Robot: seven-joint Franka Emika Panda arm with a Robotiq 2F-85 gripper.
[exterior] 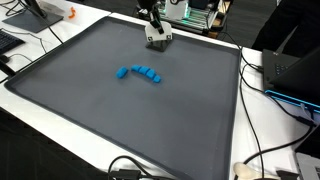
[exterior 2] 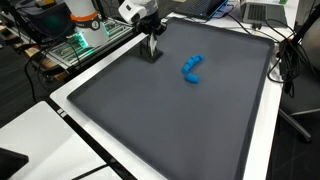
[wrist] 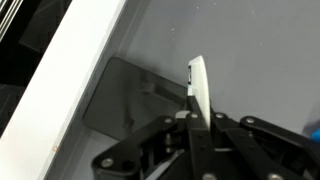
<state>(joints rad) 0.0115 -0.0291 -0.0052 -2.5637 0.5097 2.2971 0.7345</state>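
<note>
My black pincer (wrist: 201,123) looks pressed together on a thin white piece, low over the dark grey rubber mat (wrist: 250,60), just beside the white table border (wrist: 70,70) (dip further and I scrape). Whether the tip touches is hidden. The curved blue row of plastic blocks (exterior: 139,72) lies well apart, mid-mat.

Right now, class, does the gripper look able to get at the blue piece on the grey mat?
Probably yes. The gripper stands near an edge of the grey mat, apart from the blue piece; only bare mat lies between them, so nothing seems to block the way.
</note>
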